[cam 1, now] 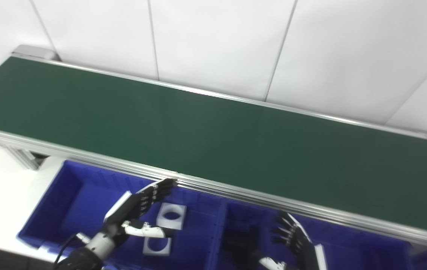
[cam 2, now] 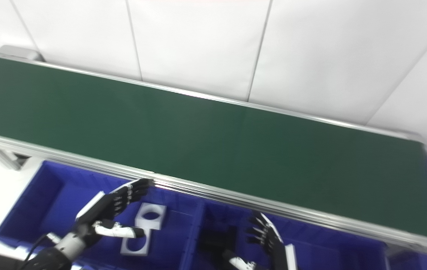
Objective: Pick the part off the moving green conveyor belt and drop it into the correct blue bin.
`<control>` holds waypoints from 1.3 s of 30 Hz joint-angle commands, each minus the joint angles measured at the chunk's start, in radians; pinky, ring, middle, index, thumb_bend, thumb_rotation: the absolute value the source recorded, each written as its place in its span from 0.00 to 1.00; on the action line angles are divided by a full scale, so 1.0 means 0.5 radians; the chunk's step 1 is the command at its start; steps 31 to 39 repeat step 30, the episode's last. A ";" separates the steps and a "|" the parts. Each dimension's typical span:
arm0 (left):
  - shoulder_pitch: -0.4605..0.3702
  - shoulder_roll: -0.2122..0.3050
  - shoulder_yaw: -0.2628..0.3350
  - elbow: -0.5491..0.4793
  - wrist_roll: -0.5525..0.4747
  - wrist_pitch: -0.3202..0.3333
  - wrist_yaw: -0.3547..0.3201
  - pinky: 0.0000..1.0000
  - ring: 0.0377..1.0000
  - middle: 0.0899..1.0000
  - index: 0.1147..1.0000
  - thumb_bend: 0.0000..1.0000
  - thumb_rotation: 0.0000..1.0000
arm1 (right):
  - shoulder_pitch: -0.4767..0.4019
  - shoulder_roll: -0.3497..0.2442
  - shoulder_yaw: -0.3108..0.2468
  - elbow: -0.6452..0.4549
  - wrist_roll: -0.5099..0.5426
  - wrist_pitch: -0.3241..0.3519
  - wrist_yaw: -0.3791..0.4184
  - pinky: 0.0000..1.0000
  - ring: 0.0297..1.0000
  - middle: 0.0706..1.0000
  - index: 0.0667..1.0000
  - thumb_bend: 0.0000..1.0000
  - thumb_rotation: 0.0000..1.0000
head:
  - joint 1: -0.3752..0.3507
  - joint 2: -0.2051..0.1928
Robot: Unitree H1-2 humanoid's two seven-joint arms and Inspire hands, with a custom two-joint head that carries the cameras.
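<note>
Presently your conveyor belt carries no visible part; left hand and right hand hover spread and empty (right apparently, blurred) at six o'clock, neither nearer.

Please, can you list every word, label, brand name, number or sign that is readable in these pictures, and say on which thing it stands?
None: no text can be read in either view.
Green conveyor belt: plain, no marking.
Blue bin: no label visible.
White parts in the bin: plain, each with a round hole.
White wall panels: blank.
Left robot hand and right robot hand: no lettering visible; the picture is slightly blurred.
</note>
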 commanded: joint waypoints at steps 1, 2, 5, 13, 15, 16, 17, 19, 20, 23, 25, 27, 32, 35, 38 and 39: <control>-0.052 -0.027 0.020 -0.019 -0.106 -0.004 -0.062 0.86 0.81 0.86 0.82 0.80 0.00 | -0.005 0.073 -0.007 -0.033 -0.058 -0.033 -0.086 0.65 0.73 0.79 0.86 0.66 0.13 | 0.000 0.001; -0.065 -0.033 0.026 -0.022 -0.133 0.010 -0.077 0.86 0.81 0.84 0.81 0.80 0.00 | -0.013 0.102 -0.012 -0.017 -0.087 -0.041 -0.121 0.66 0.73 0.79 0.87 0.66 0.12 | -0.072 0.006; -0.090 -0.042 0.043 -0.029 -0.174 0.040 -0.105 0.86 0.80 0.80 0.79 0.80 0.00 | -0.030 0.147 -0.014 0.010 -0.133 -0.055 -0.180 0.68 0.74 0.80 0.88 0.64 0.10 | -0.125 0.019; -0.135 -0.069 0.079 0.017 -0.185 0.057 -0.128 0.83 0.77 0.77 0.76 0.80 0.00 | -0.034 0.209 -0.026 -0.008 -0.201 -0.025 -0.284 0.66 0.74 0.80 0.87 0.64 0.06 | -0.176 0.037; -0.139 -0.078 0.084 0.025 -0.191 0.054 -0.131 0.83 0.76 0.75 0.74 0.80 0.00 | -0.033 0.205 -0.027 -0.007 -0.196 -0.034 -0.294 0.66 0.74 0.80 0.87 0.64 0.05 | -0.152 0.040; -0.138 -0.079 0.085 0.030 -0.189 0.047 -0.133 0.83 0.76 0.75 0.74 0.80 0.00 | -0.032 0.202 -0.029 -0.009 -0.197 -0.026 -0.297 0.66 0.74 0.80 0.87 0.64 0.05 | -0.138 0.041; -0.137 -0.081 0.086 0.032 -0.187 0.042 -0.135 0.83 0.75 0.75 0.74 0.80 0.00 | -0.032 0.200 -0.030 -0.011 -0.198 -0.019 -0.298 0.67 0.74 0.80 0.87 0.64 0.06 | -0.138 0.041; -0.127 -0.086 0.086 0.025 -0.174 0.043 -0.128 0.82 0.75 0.75 0.74 0.80 0.00 | -0.028 0.193 -0.035 -0.014 -0.189 -0.010 -0.297 0.66 0.74 0.80 0.87 0.64 0.07 | -0.103 0.039; -0.122 -0.089 0.086 0.021 -0.167 0.043 -0.124 0.82 0.75 0.75 0.74 0.80 0.00 | -0.027 0.187 -0.036 -0.012 -0.186 -0.017 -0.296 0.66 0.74 0.80 0.86 0.64 0.07 | -0.092 0.039; -0.108 -0.099 0.083 0.010 -0.146 0.044 -0.111 0.81 0.74 0.75 0.74 0.80 0.00 | -0.025 0.170 -0.039 -0.009 -0.182 -0.038 -0.288 0.65 0.73 0.79 0.86 0.65 0.07 | -0.070 0.036; -0.095 -0.108 0.080 -0.001 -0.135 0.046 -0.103 0.81 0.74 0.74 0.74 0.80 0.00 | -0.022 0.159 -0.042 -0.014 -0.172 -0.030 -0.276 0.65 0.72 0.79 0.86 0.64 0.07 | -0.055 0.036; -0.084 -0.120 0.077 -0.014 -0.129 0.052 -0.098 0.82 0.74 0.74 0.74 0.79 0.00 | -0.018 0.149 -0.043 -0.023 -0.161 -0.018 -0.268 0.65 0.72 0.79 0.85 0.65 0.08 | -0.034 0.038; -0.057 -0.144 0.067 -0.033 -0.072 0.032 -0.070 0.83 0.74 0.73 0.73 0.77 0.00 | -0.009 0.127 -0.045 -0.037 -0.151 -0.010 -0.254 0.65 0.73 0.79 0.84 0.66 0.09 | 0.016 0.039; -0.057 -0.144 0.067 -0.033 -0.072 0.032 -0.070 0.83 0.74 0.73 0.73 0.77 0.00 | -0.009 0.127 -0.045 -0.037 -0.151 -0.010 -0.254 0.65 0.73 0.79 0.84 0.66 0.09 | 0.016 0.039; -0.057 -0.144 0.067 -0.033 -0.072 0.032 -0.070 0.83 0.74 0.73 0.73 0.77 0.00 | -0.009 0.127 -0.045 -0.037 -0.151 -0.010 -0.254 0.65 0.73 0.79 0.84 0.66 0.09 | 0.016 0.039; -0.057 -0.144 0.067 -0.033 -0.072 0.032 -0.070 0.83 0.74 0.73 0.73 0.77 0.00 | -0.009 0.127 -0.045 -0.037 -0.151 -0.010 -0.254 0.65 0.73 0.79 0.84 0.66 0.09 | 0.016 0.039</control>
